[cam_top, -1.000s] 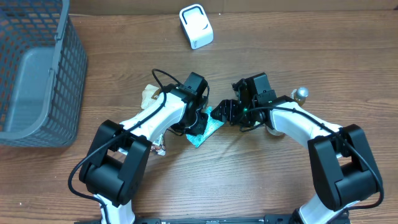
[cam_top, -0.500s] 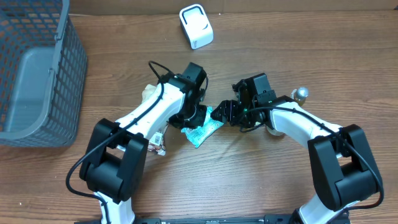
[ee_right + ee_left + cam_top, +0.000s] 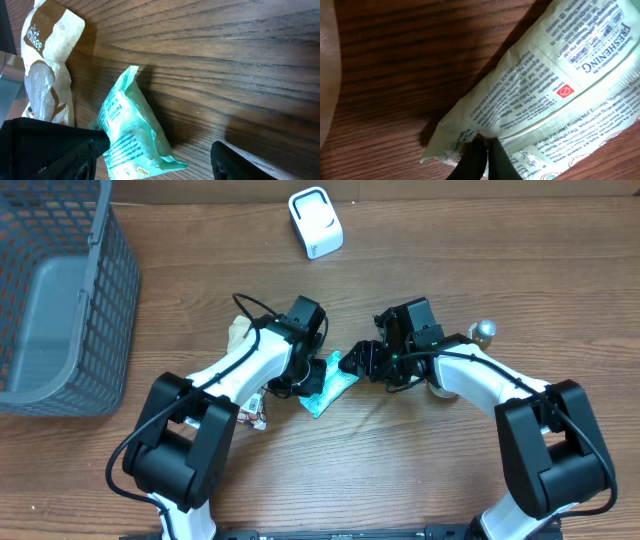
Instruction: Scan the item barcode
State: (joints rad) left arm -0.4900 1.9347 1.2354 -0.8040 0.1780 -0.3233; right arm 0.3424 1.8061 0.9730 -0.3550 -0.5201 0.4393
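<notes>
The item is a pale teal wipes packet printed with small text; no barcode shows in any view. It lies partly propped up on the wooden table between the two arms. My left gripper is shut, its fingertips pinching the packet's seam near one corner. My right gripper stands open just right of the packet, whose free end sits between its fingers without touching them. The white scanner stands at the back of the table, away from both grippers.
A grey mesh basket fills the left side. A beige and brown snack bag lies left of the packet, and a small wrapped item nearer the front. A silver knob-like object sits by the right arm.
The left arm has swung a little back and left over the packet's end, jaws still shut. The packet has barely shifted. The right arm has not moved.
</notes>
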